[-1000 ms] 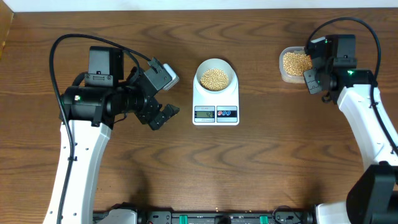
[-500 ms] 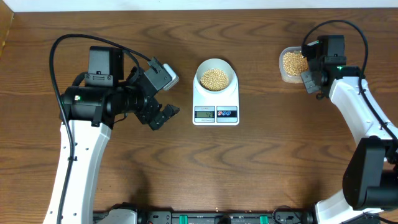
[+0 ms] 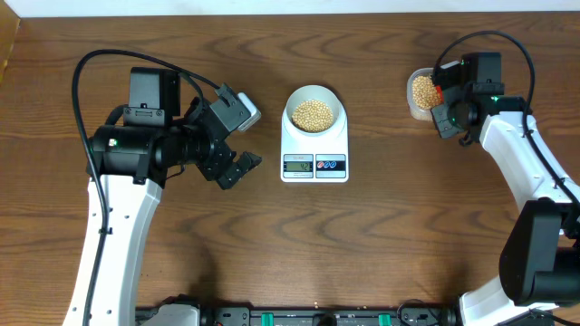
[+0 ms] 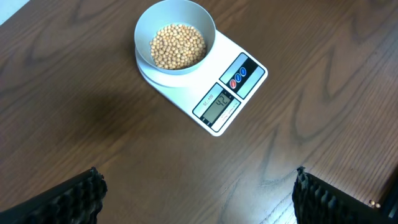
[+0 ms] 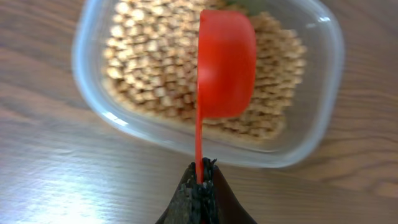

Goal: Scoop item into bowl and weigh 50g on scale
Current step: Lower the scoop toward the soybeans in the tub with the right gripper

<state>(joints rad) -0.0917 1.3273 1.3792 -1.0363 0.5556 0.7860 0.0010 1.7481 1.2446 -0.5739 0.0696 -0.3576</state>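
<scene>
On the dark wood-grain table (image 3: 362,254), nearest the robot's side, the left gripper (image 3: 238,169) hangs with its jaws spread wide and nothing between them, off to the left of the scale (image 4: 202,87) and apart from it; in the left wrist view only the tips of its black ribbed fingers (image 4: 81,198) show at the lower corners. The flat white scale sits at the middle of the table, its grey display (image 4: 217,106) and two round buttons (image 4: 239,74), one red and one blue, along the front edge; the display reads 42. On the scale's far half stands the small pale bowl (image 4: 175,11), upright, with a shallow layer of round tan-yellow beans (image 4: 178,46) covering its bottom. Farther back and well to the right, the right gripper (image 5: 200,186) is closed tight on the thin handle of a red plastic scoop (image 5: 227,62). The scoop's cup reaches out over a clear rounded-rectangular tub (image 5: 311,134) that lies near the far right of the table and holds a much larger heap of the same beans. Whether the cup touches the heap cannot be told.
</scene>
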